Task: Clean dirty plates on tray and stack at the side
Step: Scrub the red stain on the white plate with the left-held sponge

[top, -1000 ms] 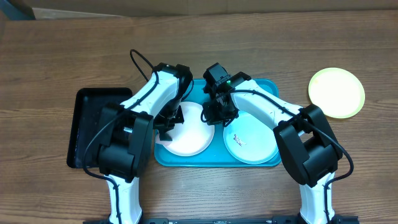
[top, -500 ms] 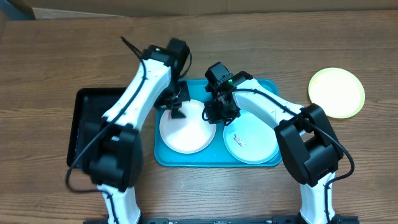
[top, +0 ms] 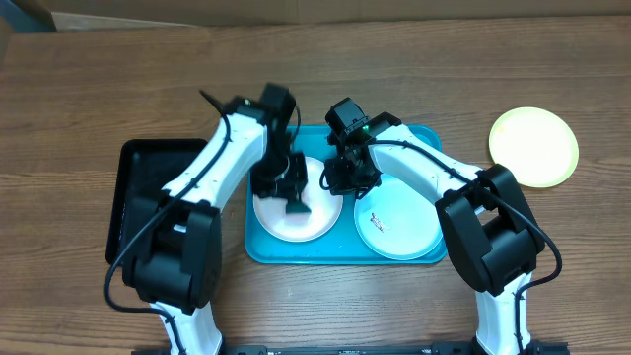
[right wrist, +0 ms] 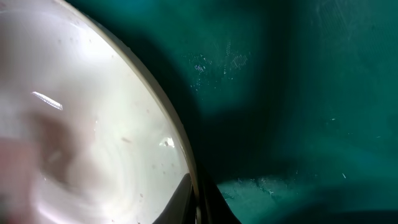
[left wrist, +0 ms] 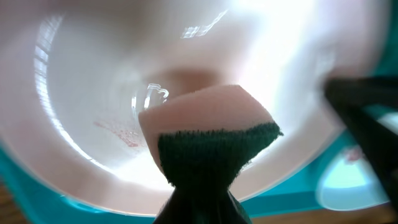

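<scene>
**Both grippers closed over the white plate**

The left gripper (left wrist: 200,190) is clamped on a sponge (left wrist: 208,134), pale foam on one side and a dark green scouring layer on the side by the fingers; the foam face points down at the white plate (left wrist: 81,74), over its middle, though whether it presses on the surface cannot be told; a faint red smear (left wrist: 118,130) lies on the plate's floor just left of the sponge

The right gripper (right wrist: 198,198) is closed on the white plate's rim, one finger inside the rim and one outside, over the tray's bare floor; from overhead this grip sits at the plate's upper right edge, near the mint plate (top: 409,227)

The white plate lies in the left half of the turquoise tray (top: 345,258), the mint plate in the right half, just beside it, with a small dark-red mark on its left part; the yellow-green plate (top: 533,146) lies on the wooden table (top: 99,89), well apart from the tray to its right; a black tray (top: 130,197) lies on the table left of the turquoise one
</scene>
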You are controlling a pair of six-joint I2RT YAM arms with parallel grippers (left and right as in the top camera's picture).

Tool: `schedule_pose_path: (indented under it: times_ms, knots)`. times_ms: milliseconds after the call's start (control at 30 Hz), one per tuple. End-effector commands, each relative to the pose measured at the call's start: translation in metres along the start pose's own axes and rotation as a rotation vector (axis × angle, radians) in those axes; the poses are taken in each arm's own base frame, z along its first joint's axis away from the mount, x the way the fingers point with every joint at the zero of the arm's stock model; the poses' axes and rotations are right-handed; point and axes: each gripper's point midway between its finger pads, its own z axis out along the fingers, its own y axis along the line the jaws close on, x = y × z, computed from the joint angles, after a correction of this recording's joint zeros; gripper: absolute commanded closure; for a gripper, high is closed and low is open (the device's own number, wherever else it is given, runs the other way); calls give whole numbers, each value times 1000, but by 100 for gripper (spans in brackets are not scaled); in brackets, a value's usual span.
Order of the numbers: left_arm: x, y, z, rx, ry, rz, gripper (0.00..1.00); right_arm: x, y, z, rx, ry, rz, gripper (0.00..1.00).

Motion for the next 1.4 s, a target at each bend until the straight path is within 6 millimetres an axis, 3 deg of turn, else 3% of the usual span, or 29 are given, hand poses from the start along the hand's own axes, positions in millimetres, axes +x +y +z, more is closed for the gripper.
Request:
schedule_pose_path:
  times_ms: [0, 33, 67, 133, 233, 367, 500, 667, 767, 933, 1133, 1267, 1367]
  knots:
    - [14, 6, 23, 17, 63, -3, 95, -2, -16, 4, 60, -12, 28, 96]
    - [13, 8, 28, 14, 57, -2, 89, -2, -16, 4, 60, -13, 28, 96]
    - [13, 9, 32, 16, 51, 0, 73, -2, -16, 4, 60, -13, 27, 96]
    - [11, 10, 37, 22, 38, 5, 22, -2, -16, 4, 60, -13, 28, 96]
    - [6, 9, 38, 27, 19, 15, 18, -2, -16, 4, 60, -12, 28, 96]
    - [2, 8, 28, 28, 15, 10, 30, -2, -16, 4, 60, -12, 28, 96]
    - [-4, 3, 7, 30, 7, 20, 32, -2, -16, 4, 60, -13, 28, 96]
    - [-4, -4, -16, 15, 10, 47, 54, -2, -16, 4, 60, -13, 27, 96]
    - [0, -1, -18, -16, 19, 60, 53, -2, -16, 4, 60, -14, 27, 96]
    - [2, 17, -12, -121, 14, 66, 50, -2, -16, 4, 60, -13, 27, 96]
    - [7, 29, 19, -132, 14, 16, 55, -2, -16, 4, 60, -13, 27, 96]
    - [12, 20, 39, -36, 33, 25, 74, -3, -16, 4, 59, -14, 27, 96]
    - [11, 17, 41, -18, 29, 27, 92, -3, -16, 4, 58, -17, 26, 96]
